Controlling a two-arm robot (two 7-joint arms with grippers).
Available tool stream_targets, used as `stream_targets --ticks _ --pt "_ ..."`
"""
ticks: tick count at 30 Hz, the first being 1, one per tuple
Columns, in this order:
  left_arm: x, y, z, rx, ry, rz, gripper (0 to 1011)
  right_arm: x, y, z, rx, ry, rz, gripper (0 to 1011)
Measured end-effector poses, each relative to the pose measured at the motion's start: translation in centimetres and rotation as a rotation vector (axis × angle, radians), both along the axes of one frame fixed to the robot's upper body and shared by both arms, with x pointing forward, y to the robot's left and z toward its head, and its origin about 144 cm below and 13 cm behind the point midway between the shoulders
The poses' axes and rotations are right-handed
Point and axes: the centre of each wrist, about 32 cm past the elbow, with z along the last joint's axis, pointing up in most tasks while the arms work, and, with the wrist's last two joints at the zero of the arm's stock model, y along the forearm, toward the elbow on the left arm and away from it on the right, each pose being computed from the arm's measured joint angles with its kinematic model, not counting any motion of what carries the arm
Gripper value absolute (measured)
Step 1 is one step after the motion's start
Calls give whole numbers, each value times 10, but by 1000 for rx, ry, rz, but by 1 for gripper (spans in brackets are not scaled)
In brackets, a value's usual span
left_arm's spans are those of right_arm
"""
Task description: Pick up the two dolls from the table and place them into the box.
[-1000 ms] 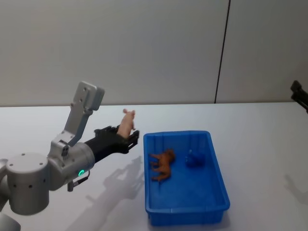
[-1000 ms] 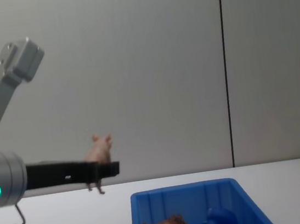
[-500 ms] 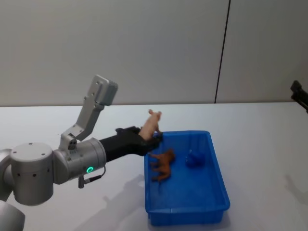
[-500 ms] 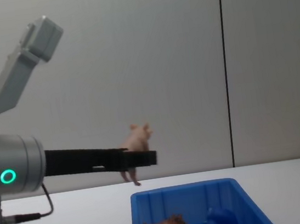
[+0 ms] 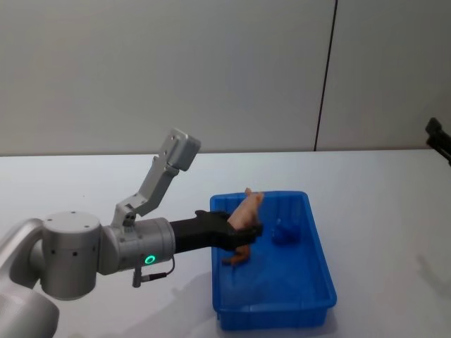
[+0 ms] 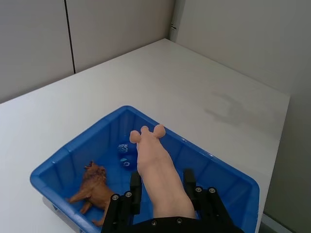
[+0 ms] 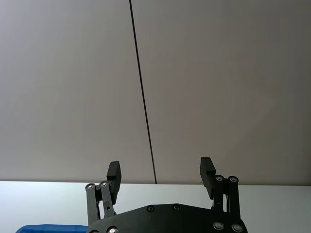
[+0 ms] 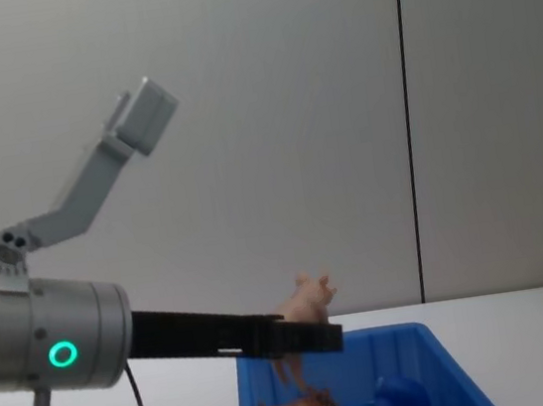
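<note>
One doll already lies in the box: the brown animal rests on its floor, near the blue toy, so by the task sentence the job is not done yet. What is left is the second doll: the left gripper hangs over the box with a pink pig pinched between its fingers, held above the floor.

In the left wrist view the pig stands straight out ahead of the gripper, the brown animal lies below and to one side of it, and the blue toy sits just to the left of the pig's head. The head view half hides the brown animal under the gripper. The chest view shows the pig at about the height of the box rim.

The right gripper is parked off to the side, aimed at the wall, its fingers spread and holding nothing.
</note>
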Motion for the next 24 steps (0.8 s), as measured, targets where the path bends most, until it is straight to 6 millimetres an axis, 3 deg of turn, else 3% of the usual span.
stream_targets --ticks 17,24 --pt "5 -8 -10 3 33 -17 988 0 0 0 0 0 0 1001" --pt "4 -8 -8 7 5 0 1001 0 0 0 0 0 0 1001"
